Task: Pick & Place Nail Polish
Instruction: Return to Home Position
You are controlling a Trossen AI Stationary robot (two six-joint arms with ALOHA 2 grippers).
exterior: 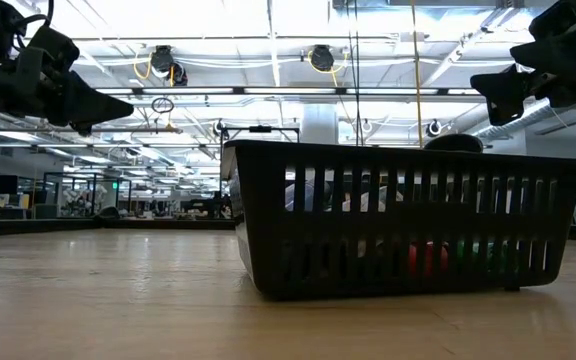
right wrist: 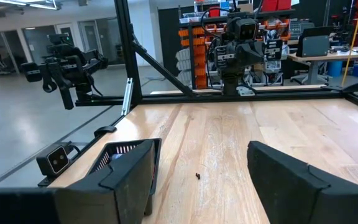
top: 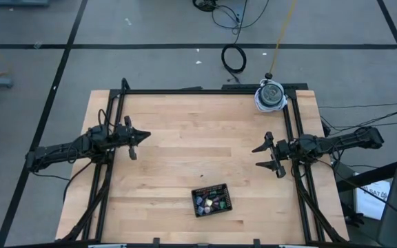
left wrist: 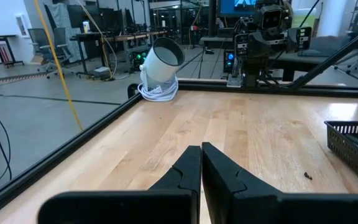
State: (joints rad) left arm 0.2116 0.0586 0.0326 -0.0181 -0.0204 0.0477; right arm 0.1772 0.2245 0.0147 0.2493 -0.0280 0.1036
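Observation:
A small black basket [top: 213,200] stands on the wooden table near its front edge. Several tiny nail polish bottles [top: 209,202] lie inside it; red and green ones show through its slats in the low view [exterior: 423,258]. My left gripper [top: 143,136] hovers shut over the table's left side, well clear of the basket. My right gripper [top: 258,156] hovers open over the table's right side. Both are empty. In the right wrist view the basket [right wrist: 120,155] shows behind one finger.
A white cylinder-shaped camera [top: 271,95] sits at the table's far right corner. A black frame [top: 205,91] runs along the table's edges. A tiny dark speck [right wrist: 197,176] lies on the bare wood between the arms.

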